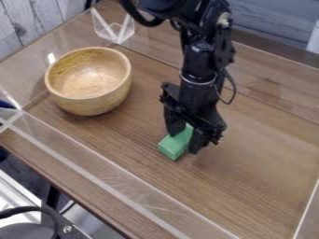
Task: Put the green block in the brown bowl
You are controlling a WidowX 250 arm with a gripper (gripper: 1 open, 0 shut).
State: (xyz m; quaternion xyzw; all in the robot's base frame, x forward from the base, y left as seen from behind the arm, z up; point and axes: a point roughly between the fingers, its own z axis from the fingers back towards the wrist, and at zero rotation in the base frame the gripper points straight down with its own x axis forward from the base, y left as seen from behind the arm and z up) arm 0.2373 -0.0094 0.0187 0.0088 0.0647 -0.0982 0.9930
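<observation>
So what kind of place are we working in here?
Probably a robotics lab or workshop: a robot arm is at work over a wooden tabletop, with black cables running beside it.

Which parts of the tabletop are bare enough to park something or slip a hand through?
Bare wood lies right of the green block toward the table's near right edge. Another strip runs between the brown bowl and the black arm. It is crowded at the block, where the pincer sits.
</observation>
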